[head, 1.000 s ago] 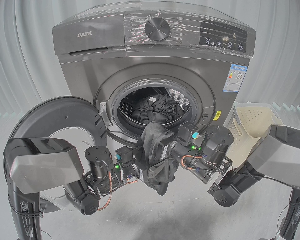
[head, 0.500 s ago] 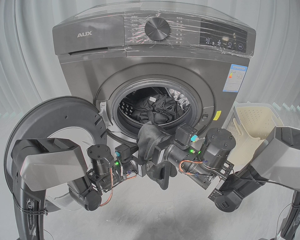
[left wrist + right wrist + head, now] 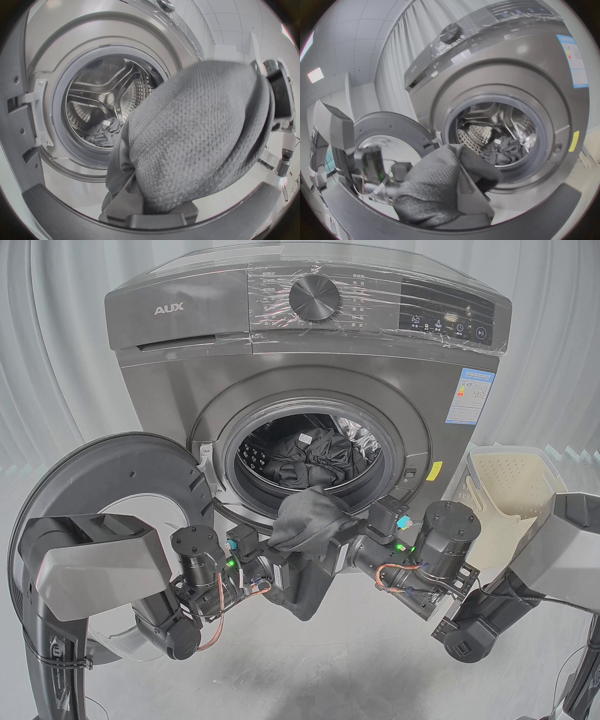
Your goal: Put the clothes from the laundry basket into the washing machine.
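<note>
Where the head view looks down, the washing machine (image 3: 300, 371) stands with its round door (image 3: 112, 471) wide open on the robot's left. A grey cloth (image 3: 309, 521) sits bunched just in front of the low rim of the hole. It lies over the left tool (image 3: 289, 571) and the right tool (image 3: 334, 549), and one end hangs down between them. The cloth partly hides both tools, but they are pinching it. Dark clothes (image 3: 312, 459) lie inside the drum. The pale laundry basket (image 3: 512, 484) sits tilted just beside the machine on the right.

In the left wrist view, the grey cloth (image 3: 193, 134) bulges up close, and the shiny drum (image 3: 103, 93) holds the dark clothes (image 3: 104, 134).

In the right wrist view, the grey cloth (image 3: 434, 184) sits in a heap before the open hole, with the door (image 3: 390, 131) beyond it
</note>
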Available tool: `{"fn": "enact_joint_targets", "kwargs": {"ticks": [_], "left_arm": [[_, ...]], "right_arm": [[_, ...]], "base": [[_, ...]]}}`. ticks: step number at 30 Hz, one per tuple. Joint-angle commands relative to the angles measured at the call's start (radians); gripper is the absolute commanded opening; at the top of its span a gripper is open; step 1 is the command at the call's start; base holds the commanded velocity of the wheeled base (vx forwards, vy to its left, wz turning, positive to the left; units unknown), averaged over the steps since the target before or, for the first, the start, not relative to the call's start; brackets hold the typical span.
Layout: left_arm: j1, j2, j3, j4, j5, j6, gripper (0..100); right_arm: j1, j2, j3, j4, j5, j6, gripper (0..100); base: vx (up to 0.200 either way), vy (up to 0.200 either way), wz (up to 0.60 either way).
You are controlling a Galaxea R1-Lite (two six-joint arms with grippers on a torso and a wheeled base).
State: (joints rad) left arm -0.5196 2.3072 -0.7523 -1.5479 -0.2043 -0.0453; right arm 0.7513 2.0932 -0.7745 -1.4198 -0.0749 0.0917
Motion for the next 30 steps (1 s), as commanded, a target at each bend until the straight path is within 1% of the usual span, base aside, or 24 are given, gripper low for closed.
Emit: {"fn": "enact_joint_targets", "kwargs": {"ticks": [1,2,4,5,12,13,14,15,16,17,18,20,22,24,25,26,27,30], "left_arm": [[0.006,-0.048,0.013,-0.001,0.005,-0.007,0],[0.006,-0.061,0.018,-0.001,0.006,-0.016,0],[0.003,-0.069,0.018,-0.001,0.009,-0.018,0],[0.0,-0.08,0.021,-0.001,0.02,-0.022,0],[-0.008,-0.124,0.053,-0.001,0.026,-0.022,0],[-0.008,-0.134,0.057,-0.001,0.026,-0.024,0],[-0.008,-0.134,0.057,-0.001,0.026,-0.024,0],[-0.008,-0.155,0.073,-0.001,0.026,-0.031,0],[-0.007,-0.17,0.091,-0.001,0.029,-0.03,0],[-0.005,-0.173,0.096,-0.001,0.029,-0.03,0],[-0.002,-0.206,0.145,-0.005,0.042,-0.024,0],[-0.005,-0.275,0.219,-0.005,0.045,-0.028,0],[-0.007,-0.322,0.278,-0.005,0.042,-0.033,0],[-0.007,-0.354,0.315,-0.005,0.04,-0.033,0],[-0.007,-0.362,0.32,-0.006,0.039,-0.033,0],[-0.008,-0.387,0.337,-0.005,0.037,-0.034,0],[-0.01,-0.402,0.343,-0.006,0.037,-0.034,0],[-0.011,-0.443,0.358,-0.003,0.034,-0.039,0]], "right_arm": [[-0.044,-0.002,0.069,-0.002,-0.006,0.002,0],[-0.05,0.001,0.09,-0.004,-0.006,0.002,0],[-0.052,0.002,0.1,-0.005,-0.006,0.002,0],[-0.05,0.004,0.116,-0.007,-0.005,0.002,0],[-0.027,-0.001,0.109,-0.028,-0.003,0.0,0],[-0.024,-0.004,0.112,-0.027,-0.003,0.002,100],[-0.024,-0.004,0.112,-0.027,-0.003,0.002,100],[-0.026,-0.007,0.141,-0.018,-0.003,0.002,100],[-0.026,-0.01,0.181,-0.018,-0.003,-0.001,100],[-0.027,-0.012,0.196,-0.018,0.0,-0.003,100],[-0.026,-0.025,0.281,-0.028,0.009,-0.01,100],[-0.023,-0.035,0.382,-0.036,0.021,-0.01,100],[-0.023,-0.044,0.462,-0.044,0.032,-0.017,100],[-0.023,-0.062,0.517,-0.042,0.047,-0.023,100],[-0.023,-0.065,0.527,-0.044,0.055,-0.024,100],[-0.021,-0.068,0.56,-0.045,0.084,-0.029,100],[-0.021,-0.068,0.578,-0.047,0.098,-0.032,100],[-0.009,-0.07,0.629,-0.048,0.109,-0.038,100]], "base": [[0.0,0.0,0.0],[0.0,0.0,0.0],[0.0,0.0,0.0],[0.0,0.0,0.0],[0.0,0.0,0.0],[0.0,0.0,0.0],[0.0,0.0,0.0],[0.0,0.0,0.0],[0.0,0.0,0.0],[0.0,0.0,0.0],[0.0,0.0,0.0],[0.0,0.0,0.0],[0.0,0.0,0.0],[0.0,0.0,0.0],[0.0,0.0,0.0],[0.0,0.0,0.0],[0.0,0.0,0.0],[0.0,0.0,0.0]]}}
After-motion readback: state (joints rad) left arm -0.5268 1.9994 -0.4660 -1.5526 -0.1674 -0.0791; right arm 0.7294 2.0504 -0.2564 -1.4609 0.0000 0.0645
